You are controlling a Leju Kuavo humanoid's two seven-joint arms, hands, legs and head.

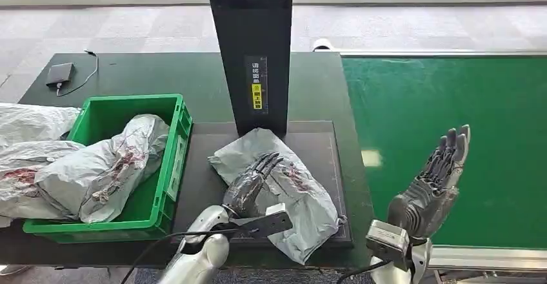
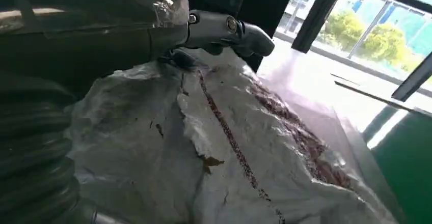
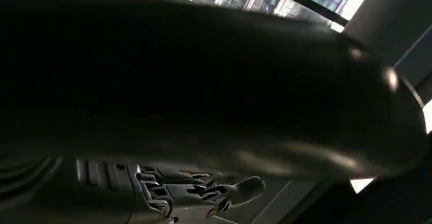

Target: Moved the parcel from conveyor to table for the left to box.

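Observation:
A crumpled grey parcel with red marks lies on the black mat of the dark table, just in front of the black post. My left hand rests on top of its left half, fingers stretched out flat over the wrapping. Close up, the parcel bulges against the palm while the thumb reaches over its edge. My right hand hovers over the green conveyor, empty, with its fingers straight and apart, pointing up.
A green crate stands left of the mat, holding a grey parcel; more grey bags spill over its left side. The black post rises behind the mat. A small black device with a cable lies at the table's far left.

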